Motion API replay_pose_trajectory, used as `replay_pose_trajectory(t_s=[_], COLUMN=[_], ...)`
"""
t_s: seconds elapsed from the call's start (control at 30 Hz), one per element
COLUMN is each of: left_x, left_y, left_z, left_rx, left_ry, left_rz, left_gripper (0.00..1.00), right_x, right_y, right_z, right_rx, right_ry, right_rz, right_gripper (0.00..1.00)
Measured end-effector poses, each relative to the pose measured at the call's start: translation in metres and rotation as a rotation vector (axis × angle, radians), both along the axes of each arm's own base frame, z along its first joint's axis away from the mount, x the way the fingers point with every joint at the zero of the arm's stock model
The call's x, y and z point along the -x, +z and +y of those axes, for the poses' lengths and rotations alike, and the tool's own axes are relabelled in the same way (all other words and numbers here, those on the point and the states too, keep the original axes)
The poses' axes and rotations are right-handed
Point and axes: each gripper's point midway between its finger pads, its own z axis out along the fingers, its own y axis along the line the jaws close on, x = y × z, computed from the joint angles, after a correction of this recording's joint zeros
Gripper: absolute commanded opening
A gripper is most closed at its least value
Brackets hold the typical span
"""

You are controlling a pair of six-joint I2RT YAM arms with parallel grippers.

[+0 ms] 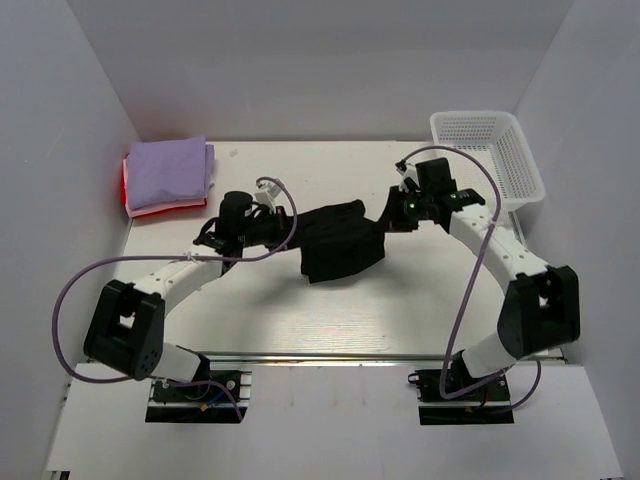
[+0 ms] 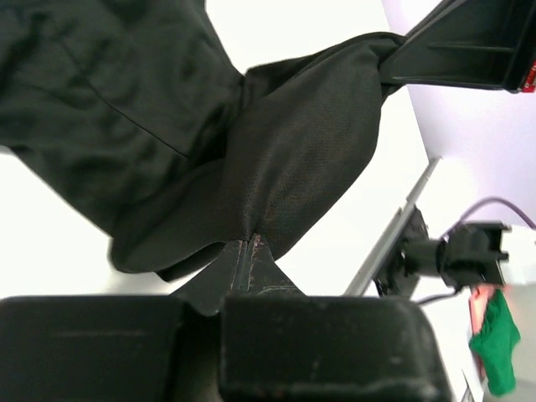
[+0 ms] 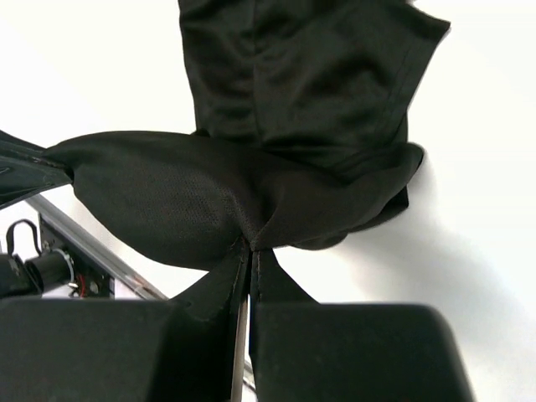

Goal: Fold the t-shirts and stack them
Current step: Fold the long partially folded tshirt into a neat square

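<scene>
The black t-shirt (image 1: 340,242) hangs bunched between my two grippers above the middle of the table. My left gripper (image 1: 283,221) is shut on its left edge; in the left wrist view the cloth (image 2: 209,142) pinches into the closed tips (image 2: 249,243). My right gripper (image 1: 392,210) is shut on its right edge; in the right wrist view the cloth (image 3: 276,126) is pinched at the tips (image 3: 251,249). The lavender-purple t-shirt (image 1: 168,171) lies folded on the red-pink t-shirt (image 1: 128,195) at the far left corner.
A white mesh basket (image 1: 487,155) stands at the far right of the table. White walls close in the left, back and right sides. A green scrap (image 2: 494,342) shows off the table in the left wrist view.
</scene>
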Motion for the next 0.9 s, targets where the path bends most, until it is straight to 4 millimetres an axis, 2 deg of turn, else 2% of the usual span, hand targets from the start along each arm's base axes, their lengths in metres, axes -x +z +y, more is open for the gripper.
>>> replay_pose_trajectory(t_s=[0.3, 0.4, 0.57, 0.73, 0.8, 0.87, 0.9], left_x=[-0.055, -0.071, -0.097, -0.124, -0.136, -0.152, -0.163], left_y=[-0.023, -0.023, -0.024, -0.042, -0.056, -0.067, -0.072], left_z=[0.021, 0.028, 0.032, 0.038, 0.043, 0.051, 0.055], left_rx=[-0.042, -0.037, -0.019, -0.004, -0.004, -0.003, 0.001], left_ry=[0.117, 0.144, 0.155, 0.165, 0.188, 0.223, 0.242], left_rz=[0.041, 0.029, 0.012, 0.037, 0.06, 0.08, 0.087], left_gripper=[0.0, 0.0, 0.0, 0.0, 0.01, 0.32, 0.38], right_x=[-0.057, -0.079, -0.103, -0.134, -0.157, -0.179, -0.193], right_y=[-0.016, -0.014, -0.011, -0.008, -0.008, -0.013, -0.015], right_z=[0.009, 0.017, 0.027, 0.039, 0.048, 0.058, 0.064], right_rx=[-0.003, -0.025, -0.065, -0.103, -0.127, -0.163, -0.189], right_ry=[-0.011, 0.0, 0.028, 0.059, 0.071, 0.078, 0.081], right_rz=[0.029, 0.017, 0.007, -0.018, -0.046, -0.071, -0.094], right_gripper=[0.0, 0.0, 0.0, 0.01, 0.15, 0.29, 0.5])
